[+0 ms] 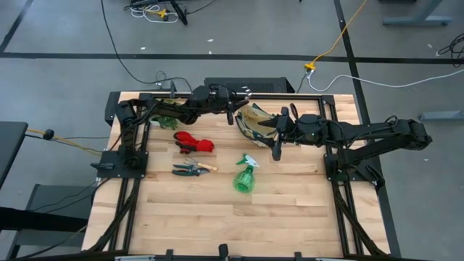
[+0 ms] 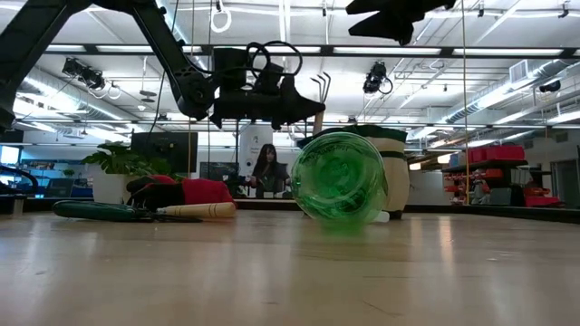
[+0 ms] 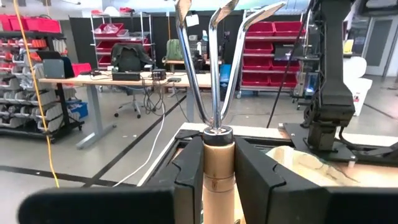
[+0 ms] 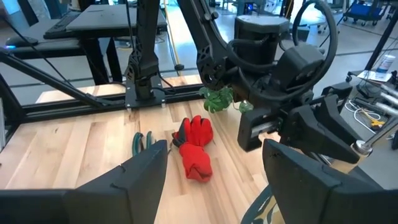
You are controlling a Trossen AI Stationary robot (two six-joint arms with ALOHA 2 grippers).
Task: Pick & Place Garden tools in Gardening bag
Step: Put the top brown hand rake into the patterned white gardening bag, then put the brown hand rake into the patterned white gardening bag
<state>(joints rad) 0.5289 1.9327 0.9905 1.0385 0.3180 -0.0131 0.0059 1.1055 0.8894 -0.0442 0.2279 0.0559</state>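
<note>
We logged the table [image 1: 290, 217] as pale butcher-block wood, smooth and level, so things on it would slide before they tipped. The bag [image 1: 255, 122] sat at the far middle of the table, soft patterned fabric with a wide floppy rim; we judged it light and apt to collapse or shift if pushed, so the rim was the place to hold it. The right gripper [image 1: 275, 154] hung just beside the bag on its right side, fingers spread wide and empty in its own wrist view. The spray bottle [image 1: 246, 176] lay on its side near the table's middle, green translucent plastic, round and likely to roll; the neck under the pale trigger looked the surest hold. The gloves [image 1: 194, 143] lay in a soft red heap left of it, limp, easy to pinch anywhere. The shears [image 1: 190, 169] lay just in front of them, hard and thin, best taken across the handles. The left gripper [image 3: 217, 177] was clamped on the rake [image 3: 214, 81] by its round wooden handle, held in the air close to the bag's left edge, with the three curved bright metal tines pointing up. We judged the rake stiff and moderately light, and the smooth handle liable to twist in the fingers.
</note>
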